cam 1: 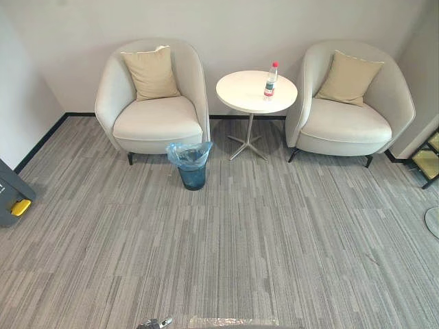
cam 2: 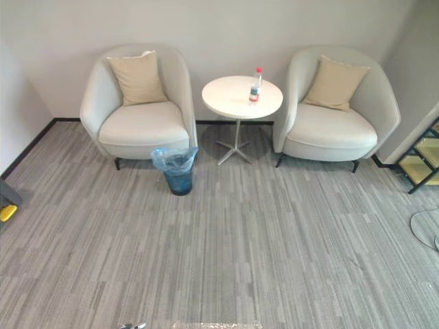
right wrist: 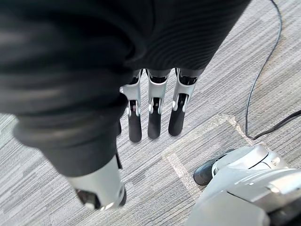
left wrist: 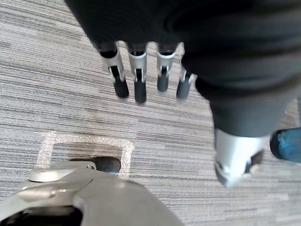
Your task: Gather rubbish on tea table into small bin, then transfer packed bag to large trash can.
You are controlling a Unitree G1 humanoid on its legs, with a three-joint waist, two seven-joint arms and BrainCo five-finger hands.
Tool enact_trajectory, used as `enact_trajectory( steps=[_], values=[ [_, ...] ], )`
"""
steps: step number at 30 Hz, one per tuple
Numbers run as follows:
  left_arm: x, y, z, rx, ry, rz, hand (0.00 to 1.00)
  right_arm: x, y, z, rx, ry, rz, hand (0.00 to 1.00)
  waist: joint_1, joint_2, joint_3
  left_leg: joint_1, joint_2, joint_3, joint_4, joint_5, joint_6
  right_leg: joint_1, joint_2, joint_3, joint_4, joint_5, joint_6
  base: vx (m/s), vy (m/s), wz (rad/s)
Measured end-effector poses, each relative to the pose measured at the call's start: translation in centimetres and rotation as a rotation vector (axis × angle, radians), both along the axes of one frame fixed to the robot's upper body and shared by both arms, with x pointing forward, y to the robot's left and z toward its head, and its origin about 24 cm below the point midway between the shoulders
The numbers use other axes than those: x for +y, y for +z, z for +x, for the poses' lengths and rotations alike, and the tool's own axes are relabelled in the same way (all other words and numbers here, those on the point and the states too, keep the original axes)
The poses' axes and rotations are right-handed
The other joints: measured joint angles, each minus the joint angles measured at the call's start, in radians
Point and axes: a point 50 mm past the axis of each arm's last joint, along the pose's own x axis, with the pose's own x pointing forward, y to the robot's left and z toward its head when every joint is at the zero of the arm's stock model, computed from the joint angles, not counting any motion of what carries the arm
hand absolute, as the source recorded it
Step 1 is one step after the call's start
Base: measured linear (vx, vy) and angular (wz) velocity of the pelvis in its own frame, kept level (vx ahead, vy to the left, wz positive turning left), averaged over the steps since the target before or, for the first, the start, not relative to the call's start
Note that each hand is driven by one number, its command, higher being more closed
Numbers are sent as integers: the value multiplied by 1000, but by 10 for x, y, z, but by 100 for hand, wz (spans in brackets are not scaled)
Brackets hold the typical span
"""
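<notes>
Left hand (left wrist: 139, 70) and right hand (right wrist: 155, 110) are hanging straight-fingered, empty; gathering isn't starting yet, I'd say. Next is walking to the bottle (cam 1: 271, 80) on the table (cam 1: 240, 92).

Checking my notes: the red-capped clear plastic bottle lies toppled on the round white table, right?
No: the red-capped clear plastic bottle stands upright on the round white table, as the left eye view shows.

Both the left hand (left wrist: 139, 77) and right hand (right wrist: 155, 115) hang straight-fingered.
</notes>
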Motion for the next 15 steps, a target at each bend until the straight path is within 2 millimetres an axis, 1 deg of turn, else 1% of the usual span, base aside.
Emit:
enact_trajectory(
  steps=[2, 15],
  values=[
    [0, 0, 0, -10, 27, 0, 0, 0, 0, -1, 2, 5, -3, 0, 2, 1, 1, 0, 0, 0, -4, 0, 0, 0, 0, -4, -2, -3, 4, -1, -28, 4],
    [0, 1, 1, -13, 10, 5, 0, 1, 0, -5, 3, -40, 0, 0, 5, 0, 0, 6, 1, 1, -14, -2, -3, 2, -1, -21, -2, -4, 5, -3, -11, 0]
  ],
)
